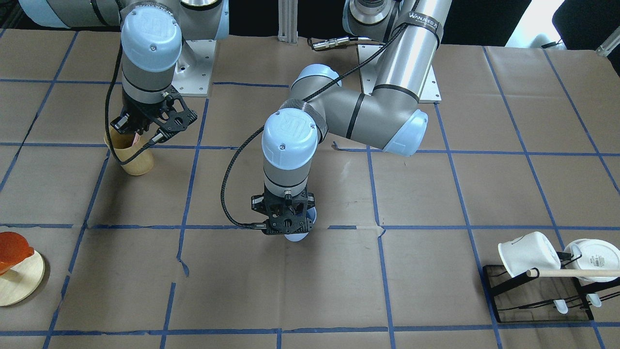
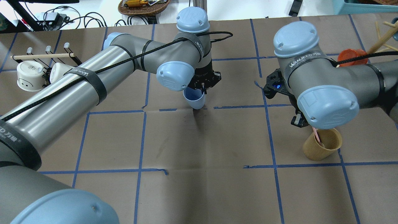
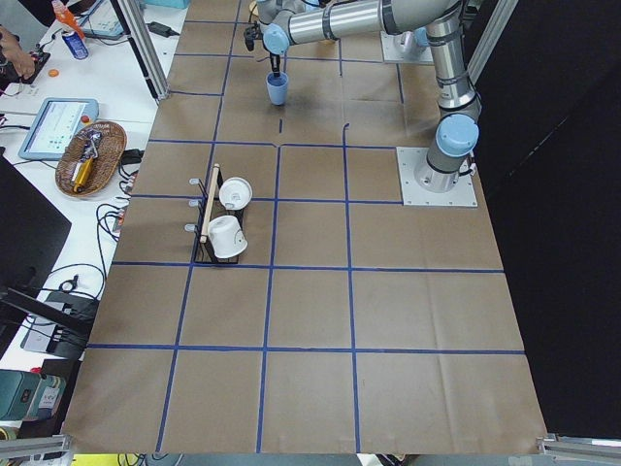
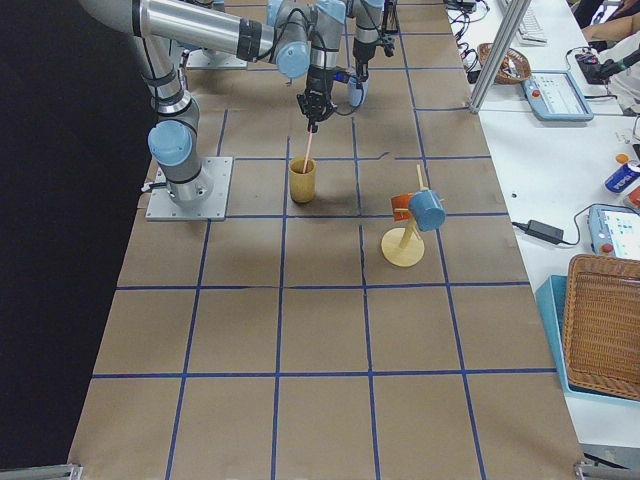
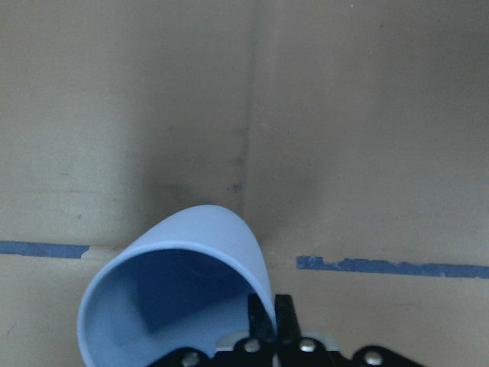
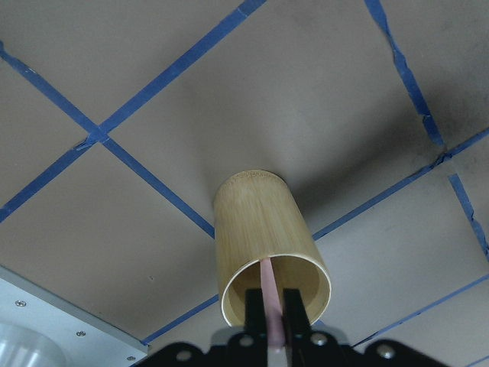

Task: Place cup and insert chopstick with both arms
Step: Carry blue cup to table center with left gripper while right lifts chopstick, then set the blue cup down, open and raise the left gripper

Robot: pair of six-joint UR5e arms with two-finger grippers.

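Blue cup (image 2: 194, 99) mouth-up, mid-table (image 2: 217, 140); pink chopstick (image 6: 267, 290) upright, lower end inside upright bamboo holder (image 6: 256, 229).

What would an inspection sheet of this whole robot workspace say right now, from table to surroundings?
Surface: brown paper table cover with blue tape grid.
Job's things: light blue plastic cup tilted, gripped at its rim; pink chopstick with its lower end inside the upright bamboo cup.
Clutter: black rack holding two white cups; wooden stand with an orange cup.
Grippers: left gripper shut on the blue cup's rim; right gripper shut on the chopstick.
Cables: black cable looped beside each wrist.
Surroundings: wicker basket and loose wires beyond the table edge.
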